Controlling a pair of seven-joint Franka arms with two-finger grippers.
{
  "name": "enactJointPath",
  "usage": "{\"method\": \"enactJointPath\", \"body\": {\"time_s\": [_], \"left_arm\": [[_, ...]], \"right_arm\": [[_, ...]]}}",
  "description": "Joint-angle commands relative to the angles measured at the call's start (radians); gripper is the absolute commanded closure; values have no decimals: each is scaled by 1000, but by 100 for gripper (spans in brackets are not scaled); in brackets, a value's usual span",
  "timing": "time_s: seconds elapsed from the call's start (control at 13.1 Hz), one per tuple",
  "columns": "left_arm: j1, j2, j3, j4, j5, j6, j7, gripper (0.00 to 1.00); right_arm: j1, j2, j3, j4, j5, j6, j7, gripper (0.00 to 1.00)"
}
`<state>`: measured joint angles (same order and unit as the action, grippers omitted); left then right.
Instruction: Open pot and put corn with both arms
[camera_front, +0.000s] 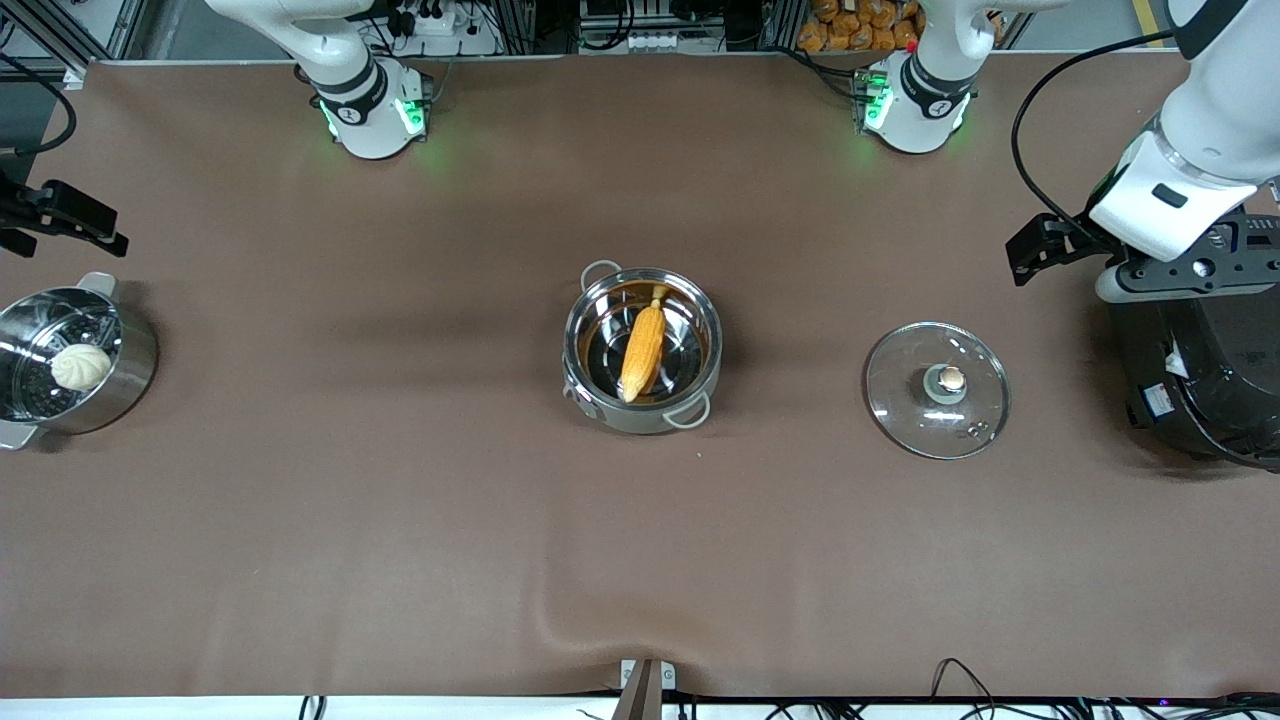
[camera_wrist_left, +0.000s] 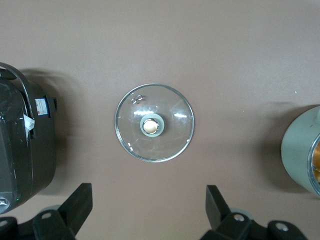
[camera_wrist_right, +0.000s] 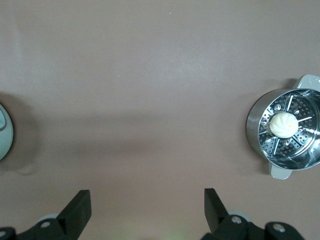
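The steel pot stands open at the table's middle. The yellow-orange corn lies inside it, narrow end farther from the front camera. The glass lid with its copper knob lies flat on the table beside the pot, toward the left arm's end; it also shows in the left wrist view. My left gripper is open and empty, up beside the black cooker, apart from the lid; its own view shows the jaws wide apart. My right gripper is open and empty above the table by the steamer pot.
A steel steamer pot with a white bun stands at the right arm's end, also in the right wrist view. A big black cooker stands at the left arm's end. The pot's edge shows in the left wrist view.
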<state>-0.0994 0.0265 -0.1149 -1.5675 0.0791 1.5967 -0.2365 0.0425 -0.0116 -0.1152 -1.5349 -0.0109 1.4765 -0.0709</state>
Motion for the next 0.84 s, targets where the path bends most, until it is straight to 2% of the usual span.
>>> {"method": "enactJointPath", "body": {"time_s": [0.0, 0.3, 0.46, 0.76], "left_arm": [[-2, -16, 8, -5, -18, -7, -1, 0], [-5, -10, 6, -6, -16, -7, -4, 0], [-9, -10, 6, -5, -18, -7, -4, 0], [-6, -13, 6, 0, -18, -7, -1, 0]], "right_arm": [[-21, -21, 6, -24, 16, -10, 28, 0], [-42, -21, 26, -24, 19, -18, 54, 0], [-85, -18, 69, -22, 25, -19, 56, 0], [-81, -16, 72, -22, 25, -9, 59, 0]]}}
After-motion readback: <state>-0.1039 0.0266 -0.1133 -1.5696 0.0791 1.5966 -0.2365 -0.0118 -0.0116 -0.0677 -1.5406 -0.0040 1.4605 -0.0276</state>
